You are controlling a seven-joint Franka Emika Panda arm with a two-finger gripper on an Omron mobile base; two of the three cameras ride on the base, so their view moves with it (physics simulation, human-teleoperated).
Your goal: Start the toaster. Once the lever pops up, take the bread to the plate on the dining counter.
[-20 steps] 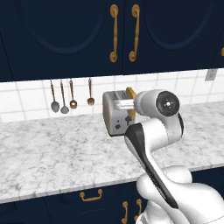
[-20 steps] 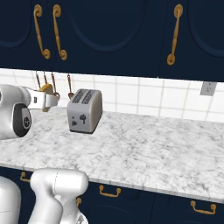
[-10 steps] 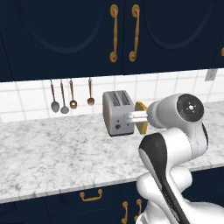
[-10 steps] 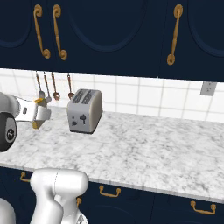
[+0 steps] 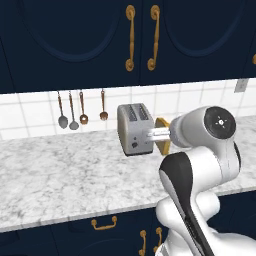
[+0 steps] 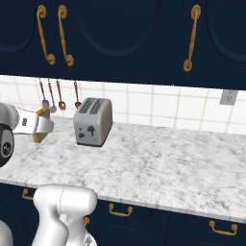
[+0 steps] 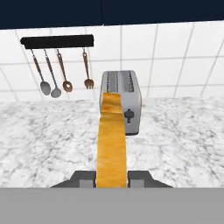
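The silver-grey toaster (image 5: 134, 129) (image 6: 92, 121) (image 7: 127, 103) stands on the marble worktop near the tiled wall, both slots showing dark on top. My gripper (image 5: 161, 135) (image 6: 40, 126) (image 7: 111, 177) hovers in front of the toaster, a short way off it, and is shut on the bread (image 5: 163, 147) (image 6: 38, 138) (image 7: 111, 144). The golden-orange slice sticks out edge-on between the fingers, pointing toward the toaster. The plate and the dining counter are out of view.
Several spoons and a fork hang from a dark rail (image 7: 57, 41) on the white tiles left of the toaster (image 5: 80, 107) (image 6: 57, 96). Navy upper cabinets with brass handles (image 5: 130, 37) hang above. A wall socket (image 6: 227, 97) sits far right. The worktop edge (image 6: 144, 202) runs below.
My hand has drawn back and down from the toaster with the bread still in it, and the elbow has swung to the right. The toaster stays put.
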